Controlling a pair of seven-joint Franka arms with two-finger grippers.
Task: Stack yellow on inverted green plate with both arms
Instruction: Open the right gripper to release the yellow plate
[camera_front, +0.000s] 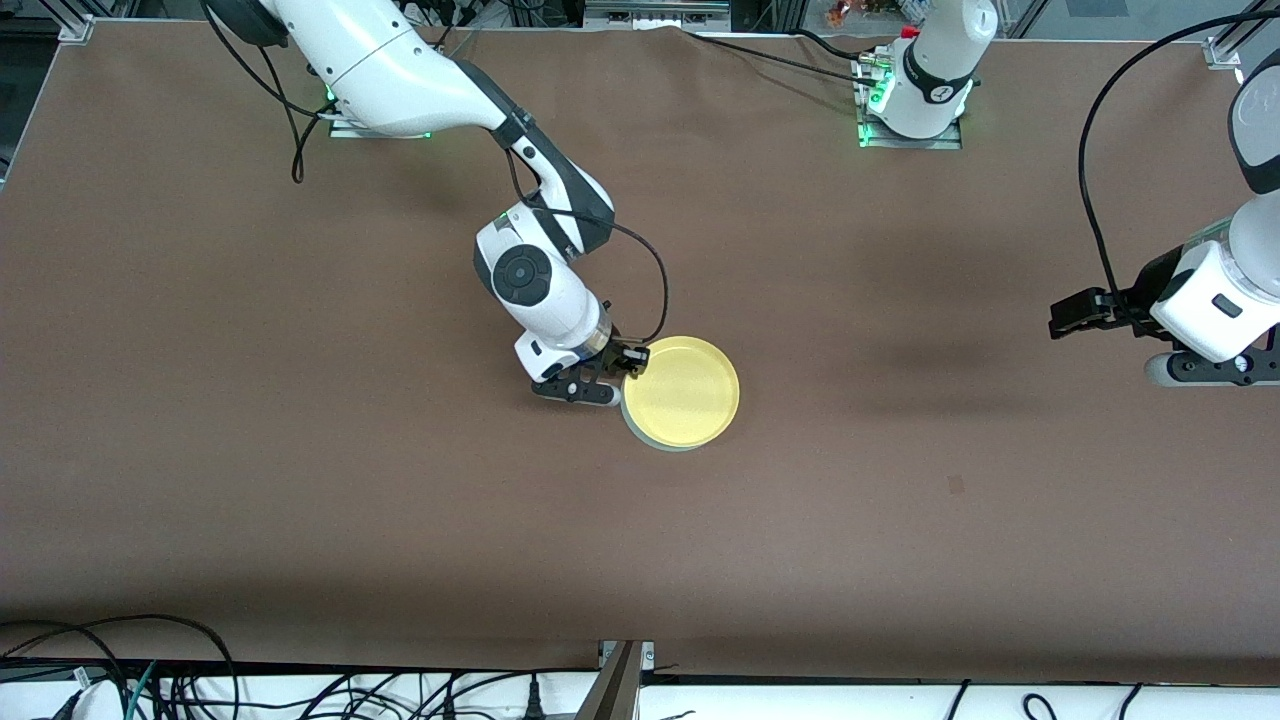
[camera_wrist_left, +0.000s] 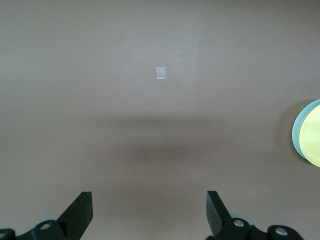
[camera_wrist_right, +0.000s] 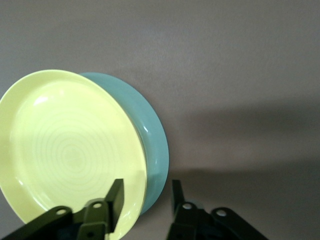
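On the brown table (camera_front: 300, 450), the right arm (camera_front: 420, 80) reaches from its base to the middle, and the left arm (camera_front: 1230, 270) waits raised over its own end of the table. The yellow plate (camera_front: 683, 390) lies on the green plate (camera_front: 640, 425) at mid-table, the green showing only as a thin edge on the side nearer the front camera. The right gripper (camera_front: 622, 372) sits at the plates' rim on the right arm's side, one finger over the yellow rim and one outside the green edge, slightly parted; the left gripper (camera_wrist_left: 150, 212) hangs spread wide over bare table.
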